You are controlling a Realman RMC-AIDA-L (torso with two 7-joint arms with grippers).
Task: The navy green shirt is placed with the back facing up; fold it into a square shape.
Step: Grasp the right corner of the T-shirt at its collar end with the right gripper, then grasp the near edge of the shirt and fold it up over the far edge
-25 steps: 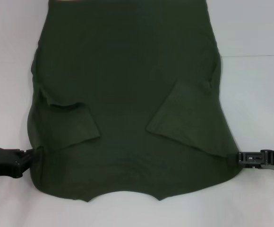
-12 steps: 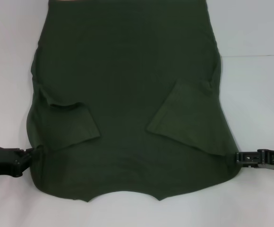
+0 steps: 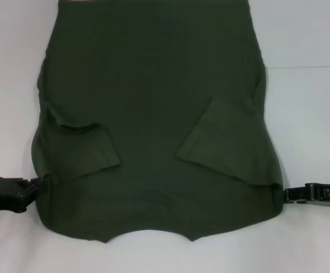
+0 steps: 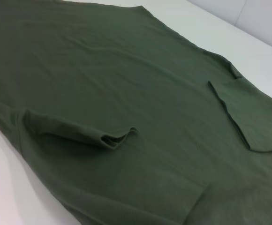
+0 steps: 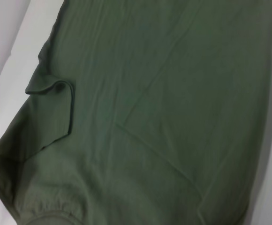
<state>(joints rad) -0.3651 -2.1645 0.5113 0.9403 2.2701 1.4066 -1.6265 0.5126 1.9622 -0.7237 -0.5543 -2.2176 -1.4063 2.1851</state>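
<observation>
The navy green shirt [image 3: 153, 102] lies flat on the white table, plain side up, collar end nearest me. Both sleeves are folded inward: one [image 3: 88, 149] on the left, one [image 3: 225, 142] on the right. My left gripper [image 3: 37, 185] sits low at the shirt's left edge, touching the cloth by the shoulder. At the shirt's right edge, my right gripper [image 3: 287, 194] is also low to the table. The left wrist view shows the shirt [image 4: 126, 84] with a folded sleeve [image 4: 79, 133]. In the right wrist view the shirt [image 5: 164, 93] fills the picture.
White table surface [image 3: 310, 125] shows on both sides of the shirt and along the near edge. A thin seam [image 3: 307, 67] crosses the table at the right. The shirt's hem runs out of the head view at the far end.
My right gripper has dropped slightly and is closing at the shirt's right edge. The left gripper has stayed put, and the shirt's right edge has shifted slightly inward.
</observation>
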